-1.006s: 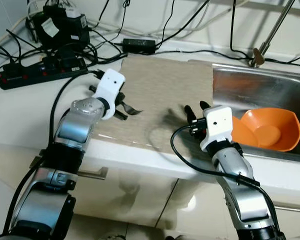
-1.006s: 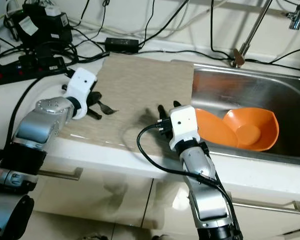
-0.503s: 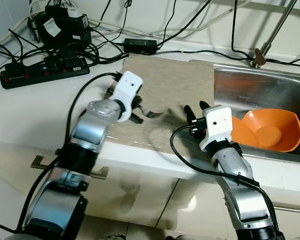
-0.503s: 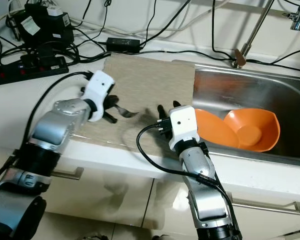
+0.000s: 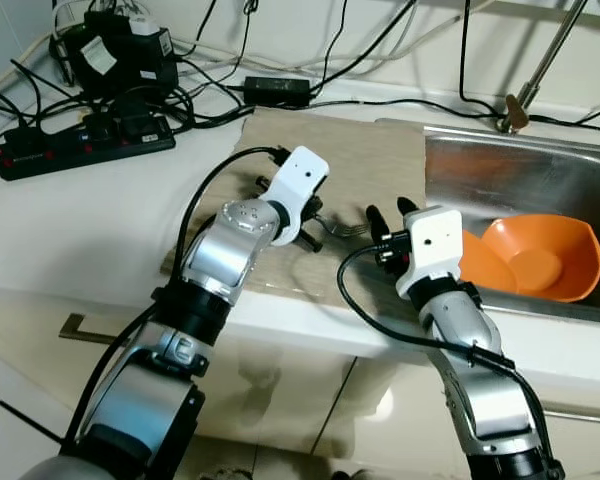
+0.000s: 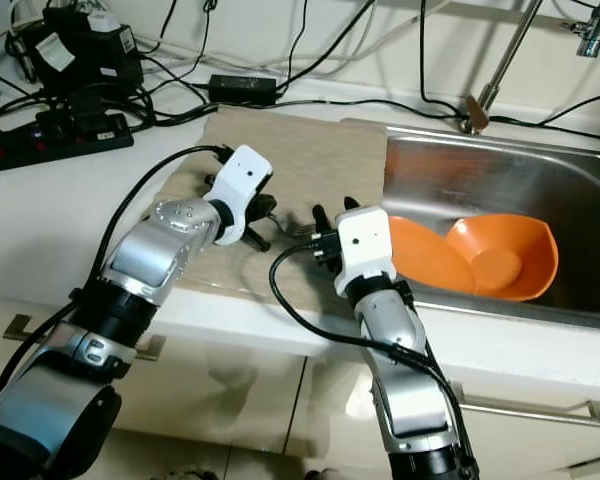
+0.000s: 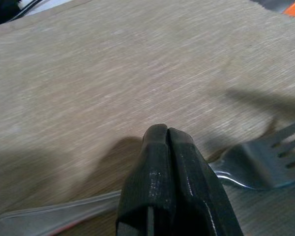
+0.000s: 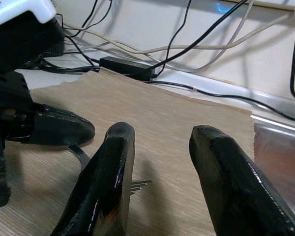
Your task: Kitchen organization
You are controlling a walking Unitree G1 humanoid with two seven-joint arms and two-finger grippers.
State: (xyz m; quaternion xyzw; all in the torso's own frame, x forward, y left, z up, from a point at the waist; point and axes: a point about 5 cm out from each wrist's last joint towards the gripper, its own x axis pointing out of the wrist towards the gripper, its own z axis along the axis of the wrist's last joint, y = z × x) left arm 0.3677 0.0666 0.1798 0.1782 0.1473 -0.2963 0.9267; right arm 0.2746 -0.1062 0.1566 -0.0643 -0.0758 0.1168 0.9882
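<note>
Two grippers meet over the cloth mat (image 5: 330, 150) on the bench (image 5: 70, 220). The left gripper (image 7: 169, 142) has its jaws pressed together on the neck of a fork (image 7: 255, 164), tines carried toward the right gripper (image 8: 160, 142), likely for a handover toward the sink (image 5: 540, 180). Its jaws stand spread, the fork tips just short of the gap. Two orange bowls (image 5: 535, 255) wait in the sink.

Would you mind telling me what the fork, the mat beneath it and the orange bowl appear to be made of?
Fork: likely polished metal, silvery with bright reflections. Mat: probably woven fabric, matte beige with a fine thread-like grain. Orange bowl: seemingly plastic, smooth with a uniform colour and soft sheen.
</note>
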